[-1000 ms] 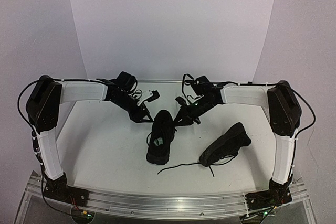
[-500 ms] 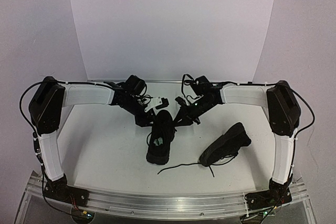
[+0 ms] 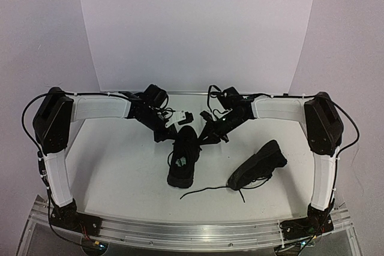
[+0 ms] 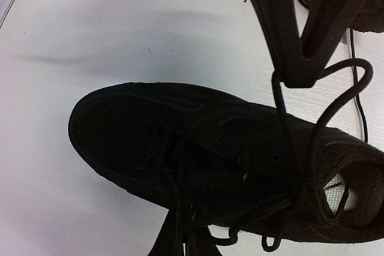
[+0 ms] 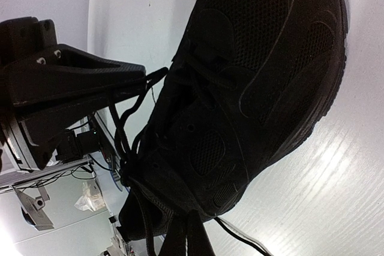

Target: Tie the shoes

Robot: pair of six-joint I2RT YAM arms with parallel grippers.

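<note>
Nearest the arm bases, a loose black lace [image 3: 207,190] trails over the white table [image 3: 120,172] from a black low-top sneaker tipped on its side [image 3: 258,165], near and to the right of both tools. A second black mesh sneaker [image 3: 182,159] sits upright just below them. The left gripper [image 4: 300,79] is pinched closed on its thin black lace [image 4: 336,88]. The right gripper [image 5: 185,232] is closed too, seemingly on another strand, with a loop of lace at its tips.

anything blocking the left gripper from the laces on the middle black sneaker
Nothing visible does. The left gripper is shut on a thin black lace just above the black low-top sneaker. The second black sneaker lies apart, off to the right.
</note>
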